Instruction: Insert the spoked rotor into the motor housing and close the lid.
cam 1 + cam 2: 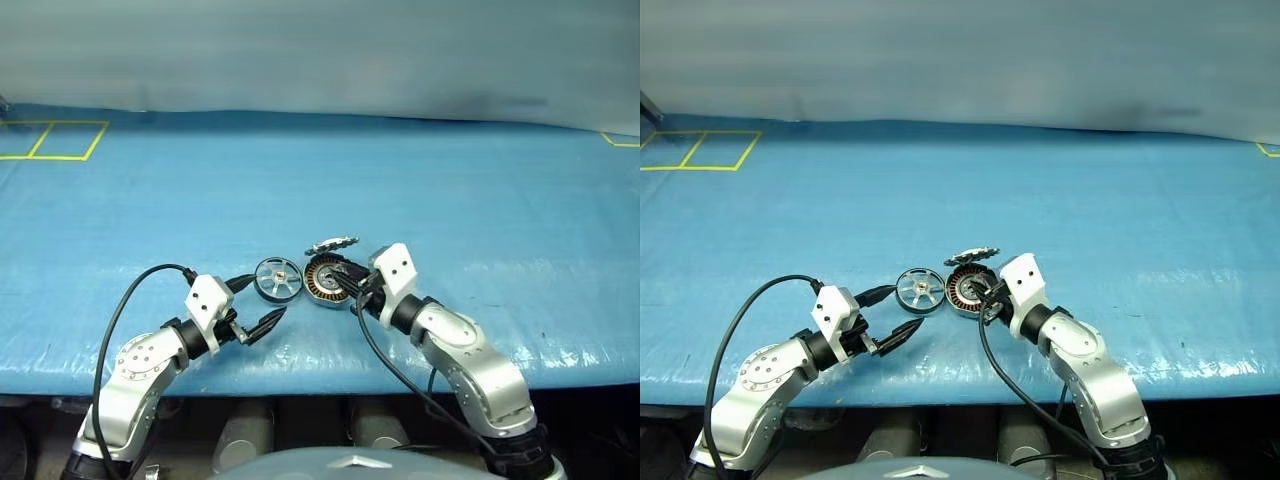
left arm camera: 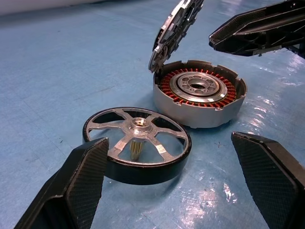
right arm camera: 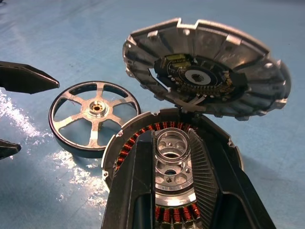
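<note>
Silver-spoked and dark-rimmed, the small metal rotor wheel [image 2: 138,143] lies flat on the blue plastic-covered table [image 1: 480,200], just beside the round silver-grey motor housing [image 2: 200,93] whose ring of copper windings stands exposed. Behind the housing the ribbed silver-grey lid disc [image 3: 207,67] is propped up on edge, hinged-looking and tilted back, which leaves the housing's mouth free for the rotor. The left gripper [image 1: 258,303] hovers close to the rotor with its black fingers spread wide on either side of the wheel, apart from it, seemingly lined up for a pickup. The right gripper [image 3: 176,191] reaches over the housing's near rim, jaws narrowed with only a slim gap and a small metal ring apparently clamped between them, clear of the rim. Insertion appears not yet begun
</note>
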Motion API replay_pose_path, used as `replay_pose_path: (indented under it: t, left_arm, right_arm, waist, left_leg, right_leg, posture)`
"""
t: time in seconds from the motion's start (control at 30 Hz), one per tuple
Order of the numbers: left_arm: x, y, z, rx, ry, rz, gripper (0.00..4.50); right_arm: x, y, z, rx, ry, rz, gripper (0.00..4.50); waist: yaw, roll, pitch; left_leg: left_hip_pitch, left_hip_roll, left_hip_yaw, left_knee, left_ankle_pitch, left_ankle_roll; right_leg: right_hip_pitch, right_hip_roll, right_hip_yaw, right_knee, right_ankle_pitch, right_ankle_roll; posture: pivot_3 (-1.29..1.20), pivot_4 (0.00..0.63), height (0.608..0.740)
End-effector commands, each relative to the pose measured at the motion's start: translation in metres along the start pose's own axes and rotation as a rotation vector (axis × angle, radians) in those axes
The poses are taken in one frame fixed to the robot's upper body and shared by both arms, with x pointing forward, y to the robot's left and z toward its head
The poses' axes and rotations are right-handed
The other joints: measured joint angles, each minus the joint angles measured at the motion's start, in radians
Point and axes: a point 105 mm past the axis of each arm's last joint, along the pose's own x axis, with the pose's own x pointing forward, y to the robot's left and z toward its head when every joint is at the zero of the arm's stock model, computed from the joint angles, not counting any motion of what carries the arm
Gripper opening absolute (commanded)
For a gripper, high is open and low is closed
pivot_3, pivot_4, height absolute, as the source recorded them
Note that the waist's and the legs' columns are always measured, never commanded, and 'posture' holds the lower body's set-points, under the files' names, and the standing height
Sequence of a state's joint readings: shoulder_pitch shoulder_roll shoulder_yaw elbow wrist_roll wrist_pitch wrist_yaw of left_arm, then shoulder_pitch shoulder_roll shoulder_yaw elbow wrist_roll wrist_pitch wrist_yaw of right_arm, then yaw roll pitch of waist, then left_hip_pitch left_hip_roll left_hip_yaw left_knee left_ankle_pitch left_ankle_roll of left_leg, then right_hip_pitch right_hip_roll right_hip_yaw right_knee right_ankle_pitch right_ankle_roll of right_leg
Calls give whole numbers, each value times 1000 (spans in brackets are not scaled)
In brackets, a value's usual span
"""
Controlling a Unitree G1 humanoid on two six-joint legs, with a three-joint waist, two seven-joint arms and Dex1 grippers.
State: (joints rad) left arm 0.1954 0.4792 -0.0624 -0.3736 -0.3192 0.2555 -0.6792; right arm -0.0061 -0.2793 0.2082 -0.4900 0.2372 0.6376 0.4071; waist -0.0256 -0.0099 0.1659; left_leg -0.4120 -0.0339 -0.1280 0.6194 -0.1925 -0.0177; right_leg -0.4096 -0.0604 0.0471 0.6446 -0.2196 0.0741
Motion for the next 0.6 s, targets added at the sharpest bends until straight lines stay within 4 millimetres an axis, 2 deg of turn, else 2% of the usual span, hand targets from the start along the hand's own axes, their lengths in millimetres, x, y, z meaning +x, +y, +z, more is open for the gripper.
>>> replay_pose_path:
  t: [0.03, 0.6]
  left_arm:
    - [-1, -3, 12, 29, -35, -14, 4500]
    - [-1, -5, 12, 27, -33, -20, 4500]
  right_arm:
    - [6, 2, 7, -12, -37, 1, 664]
    - [16, -1, -4, 37, -19, -13, 664]
  waist:
    - [0, 0, 0]
    - [-1, 0, 0]
  left_leg:
    - [0, 0, 0, 0, 0, 0]
    - [0, 0, 0, 0, 0, 0]
  right_leg:
    - [0, 0, 0, 0, 0, 0]
    - [0, 0, 0, 0, 0, 0]
  posture:
    - [0, 150, 740]
    - [0, 150, 740]
